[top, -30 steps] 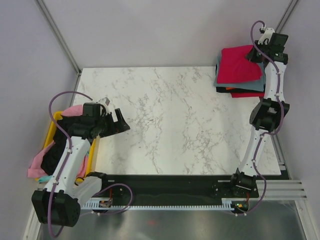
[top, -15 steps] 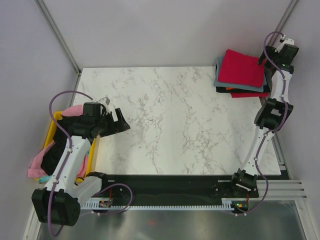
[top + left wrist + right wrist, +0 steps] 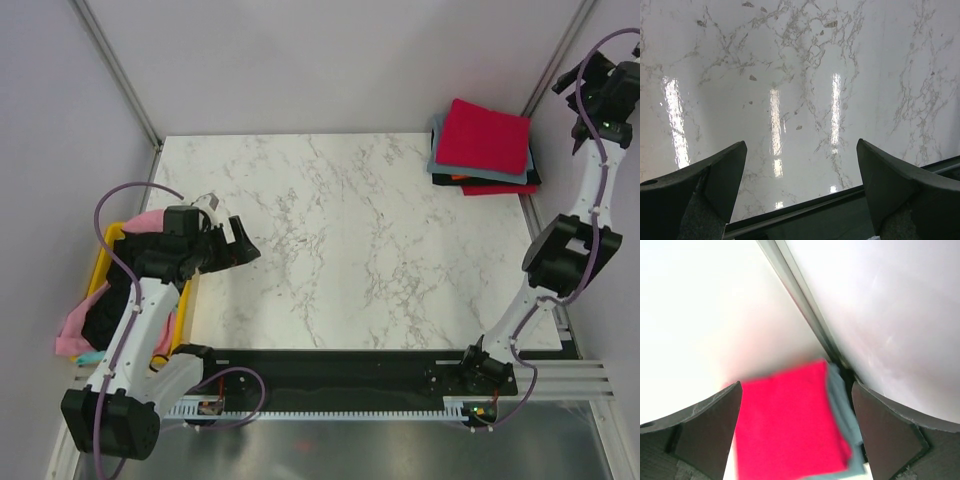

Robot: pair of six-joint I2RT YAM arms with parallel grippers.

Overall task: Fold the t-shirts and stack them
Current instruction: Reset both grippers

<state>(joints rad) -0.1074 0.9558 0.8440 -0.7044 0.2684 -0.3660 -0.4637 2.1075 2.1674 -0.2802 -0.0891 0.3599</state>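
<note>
Right wrist view is smeared. The stack's edges run soft there, and the bottom of the frame cuts off its near side. From above, only the top crimson t-shirt (image 3: 485, 135) shows whole. It is folded to a flat, slightly skewed rectangle at the table's far right corner. Beneath it I see only edges: a grey-blue t-shirt (image 3: 437, 152) poking out left, a black t-shirt (image 3: 531, 176) at right, and a red strip (image 3: 497, 189) along the near side, with what may be an orange sliver between. My left arm covers much of the yellow bin (image 3: 101, 262) off the table's left edge. Pink cloth (image 3: 72, 330) and black cloth (image 3: 104, 318) spill from it, unfolded.

My right pincer (image 3: 796, 390) hangs high to the right of the stack, by the metal post (image 3: 799, 292), fingers spread wide, gripping nothing. My left pincer (image 3: 801, 145) is likewise spread and empty, over the bare marble table (image 3: 330, 230) near its left edge, well apart from the stack.
</note>
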